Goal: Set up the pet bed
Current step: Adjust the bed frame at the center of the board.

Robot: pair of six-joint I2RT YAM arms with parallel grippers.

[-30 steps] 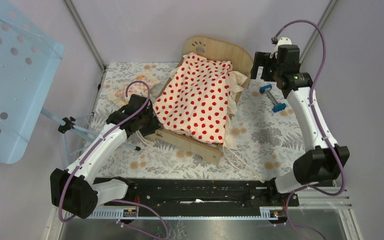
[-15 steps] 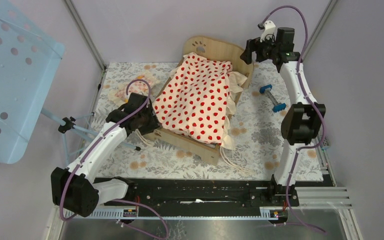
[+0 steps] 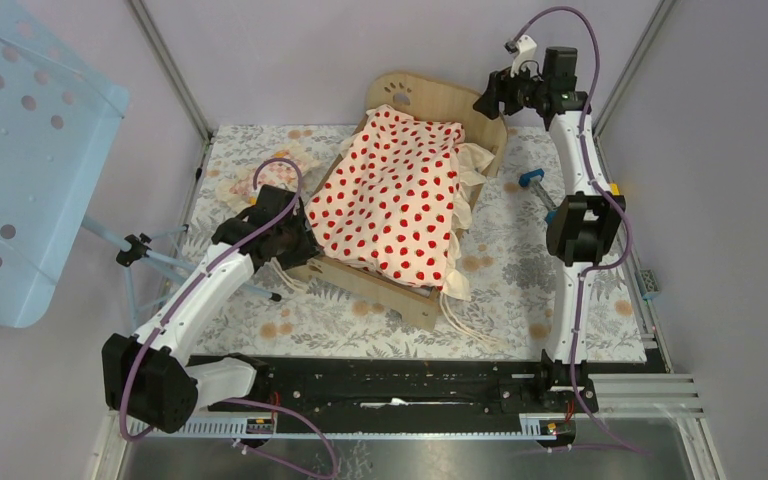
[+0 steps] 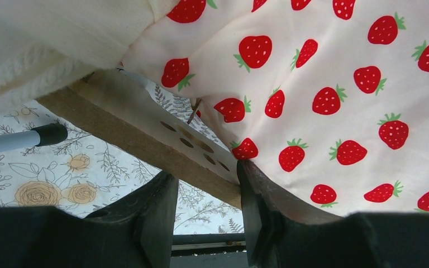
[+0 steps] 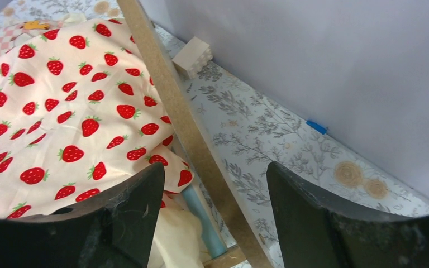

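Observation:
The pet bed [image 3: 432,101] stands mid-table, its light-wood headboard at the back. A strawberry-print cream blanket [image 3: 397,195] lies over it and hides nearly all of the mattress; only a blue edge [image 5: 204,215] shows. My left gripper [image 3: 300,240] is at the footboard's left end. In the left wrist view it [image 4: 204,178] is closed on the footboard's edge [image 4: 145,139]; the right finger [image 4: 251,195] touches the board. My right gripper [image 3: 485,103] is at the headboard's right top, open [image 5: 215,173], with the headboard's edge [image 5: 173,95] between its fingers.
A pink checked pillow [image 3: 278,168] lies left of the bed. A blue dumbbell toy [image 3: 545,195] lies to the right, near the right arm. A white block [image 5: 192,54] sits behind the headboard by the wall. A blue perforated panel [image 3: 20,150] stands outside, left. Cords [image 3: 470,320] trail from the blanket.
My right arm has stretched out and carried its gripper back and slightly left, to the headboard's right top. The left arm, the bed and the blanket have not moved.

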